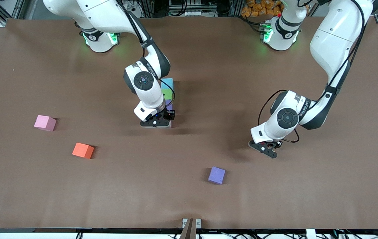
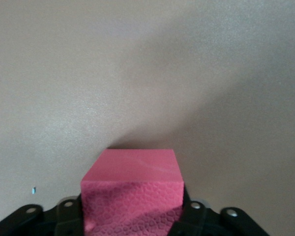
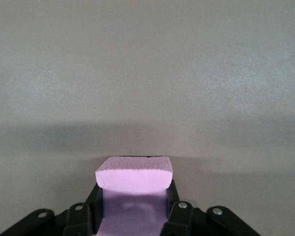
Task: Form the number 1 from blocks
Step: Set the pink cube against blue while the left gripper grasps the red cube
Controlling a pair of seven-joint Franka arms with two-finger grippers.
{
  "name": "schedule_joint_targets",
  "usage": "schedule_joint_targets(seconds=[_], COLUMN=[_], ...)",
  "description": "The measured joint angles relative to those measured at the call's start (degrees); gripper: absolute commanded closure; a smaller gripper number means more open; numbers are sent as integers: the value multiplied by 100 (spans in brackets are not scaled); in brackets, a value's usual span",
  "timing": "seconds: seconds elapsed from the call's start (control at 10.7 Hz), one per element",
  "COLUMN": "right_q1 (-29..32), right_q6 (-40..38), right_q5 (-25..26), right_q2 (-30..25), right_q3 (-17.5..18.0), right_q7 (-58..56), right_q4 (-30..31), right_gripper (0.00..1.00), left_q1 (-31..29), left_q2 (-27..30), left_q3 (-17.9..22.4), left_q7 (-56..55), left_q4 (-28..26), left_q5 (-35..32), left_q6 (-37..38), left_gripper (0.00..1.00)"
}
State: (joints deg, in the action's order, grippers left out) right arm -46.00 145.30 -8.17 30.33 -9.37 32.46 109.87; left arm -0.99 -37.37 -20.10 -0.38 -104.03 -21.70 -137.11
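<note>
A short column of blocks lies mid-table: light blue [image 1: 167,83], green [image 1: 167,94], then a purple one [image 1: 170,107] mostly hidden by the right arm. My right gripper [image 1: 157,124] sits low at the column's nearer end, shut on a pale purple block [image 3: 133,177] whose top shows between the fingers [image 3: 178,211]. My left gripper [image 1: 266,150] is low over bare table toward the left arm's end, closing on a deep pink block [image 2: 132,172]; the front view hides that block under the hand. Loose blocks: pink [image 1: 45,122], orange [image 1: 83,150], purple [image 1: 216,175].
The brown table [image 1: 308,186] runs wide on all sides. The pink and orange blocks lie toward the right arm's end; the loose purple block lies nearer the front camera, between the two grippers. Both arm bases stand along the farther edge.
</note>
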Motion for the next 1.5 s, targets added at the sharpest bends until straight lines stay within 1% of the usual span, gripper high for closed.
schedule_joint_targets(seconds=[0.28, 0.47, 0.66, 1.12, 1.31, 1.5], right_q1=[0, 0, 0, -27, -43, -49], right_q6=[8, 9, 35, 102, 105, 108], right_q5=[0, 0, 0, 0, 0, 0], right_q2=[0, 0, 0, 12, 18, 20], right_q3=[0, 0, 1, 7, 11, 13], right_q7=[4, 39, 85, 186, 197, 198], right_q4=[32, 40, 46, 76, 80, 82], right_gripper=[100, 100, 100, 100, 100, 100], left_q1=[-25, -25, -15, 5, 31, 104], left_q2=[3, 38, 157, 589, 616, 617], left_q3=[0, -9, -127, -888, -1285, -1597], left_q7=[-208, -552, -1137, -2665, -3362, -3900], left_q4=[23, 26, -5, -51, -109, -166], left_q5=[0, -5, -5, -5, -5, -5], left_q6=[-1, 9, 28, 472, 713, 988], left_gripper=[100, 100, 100, 100, 100, 100])
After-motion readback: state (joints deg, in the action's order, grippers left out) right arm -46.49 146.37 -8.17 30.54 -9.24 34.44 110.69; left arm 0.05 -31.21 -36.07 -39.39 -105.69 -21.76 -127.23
